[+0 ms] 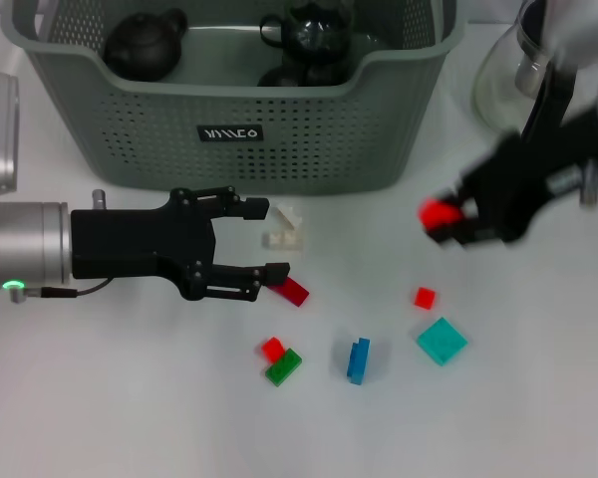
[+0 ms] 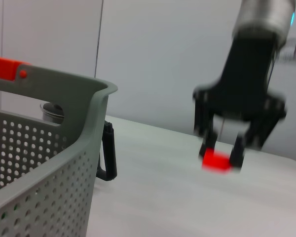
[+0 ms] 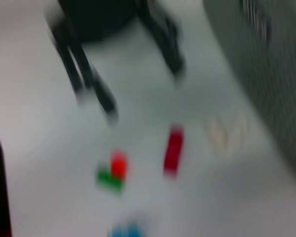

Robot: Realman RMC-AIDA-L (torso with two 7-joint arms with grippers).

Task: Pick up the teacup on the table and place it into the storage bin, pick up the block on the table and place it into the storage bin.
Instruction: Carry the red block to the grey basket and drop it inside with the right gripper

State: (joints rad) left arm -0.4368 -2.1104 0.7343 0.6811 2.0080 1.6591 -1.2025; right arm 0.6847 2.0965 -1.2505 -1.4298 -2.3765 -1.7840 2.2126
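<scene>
The right gripper (image 1: 448, 221) is clenched on a red block (image 1: 437, 213), lifted off the worktop (image 1: 130, 398) for carrying to the storage bin (image 1: 309, 139) at its 11 o'clock. The left gripper (image 1: 274, 239) waits released below the bin.

The left hand (image 1: 274, 239) is matte black: a blocky palm with two fingers built from thin linked bars. Small screw heads dot the links, and the fingertips end in flat black pads. Behind the palm sits a brushed silver cylindrical wrist with a dark seam ring. A small green light glows on the wrist's edge at about 7 o'clock, and a thin black cable runs from there toward the palm. A short grey stud stands up at the joint between wrist and palm.

The right hand (image 2: 222, 159) is likewise black, with bar-linked fingers under a tapered black body. Its wrist is a silver-grey cylinder with a small teal light.
</scene>
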